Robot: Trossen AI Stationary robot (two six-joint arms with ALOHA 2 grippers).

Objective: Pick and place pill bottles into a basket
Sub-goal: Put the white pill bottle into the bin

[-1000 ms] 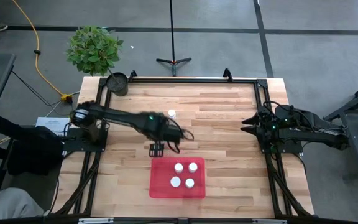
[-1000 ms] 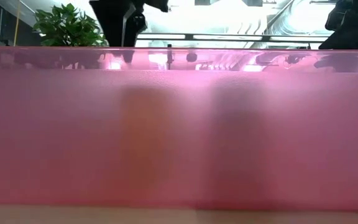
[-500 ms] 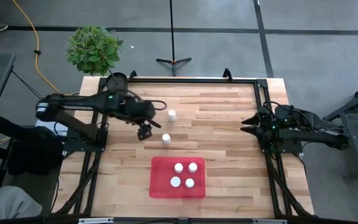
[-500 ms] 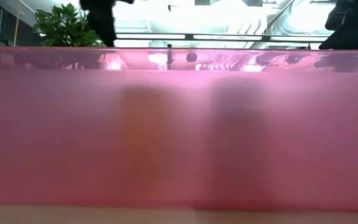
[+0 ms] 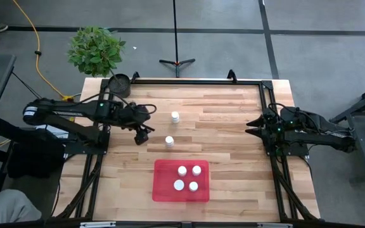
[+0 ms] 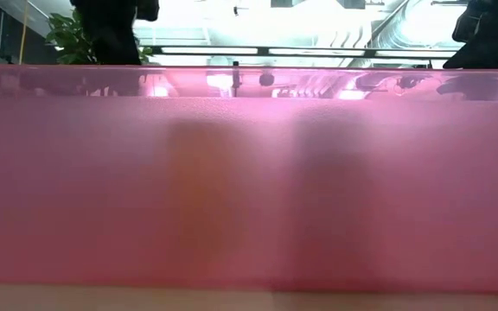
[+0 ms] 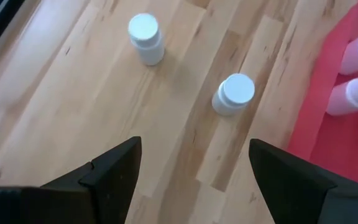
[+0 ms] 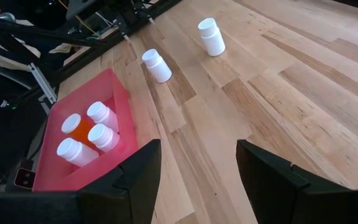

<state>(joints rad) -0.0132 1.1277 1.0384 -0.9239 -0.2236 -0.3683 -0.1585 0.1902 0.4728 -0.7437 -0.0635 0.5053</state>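
Two white-capped pill bottles stand upright on the wood table: one farther back, one nearer the red tray. The red tray lies near the table's front edge and holds several bottles, one with an orange body. My left gripper is open and empty, to the left of the nearer bottle. My right gripper is open and empty at the table's right edge.
A dark round pot stands at the table's far left corner, with a green plant growing in it. In the low view the tray's pink wall fills nearly the whole picture.
My left gripper has drawn back from the tray's far edge toward the table's left and far side, staying open. The nearer loose bottle, covered by the arm a second ago, now shows standing on the table.
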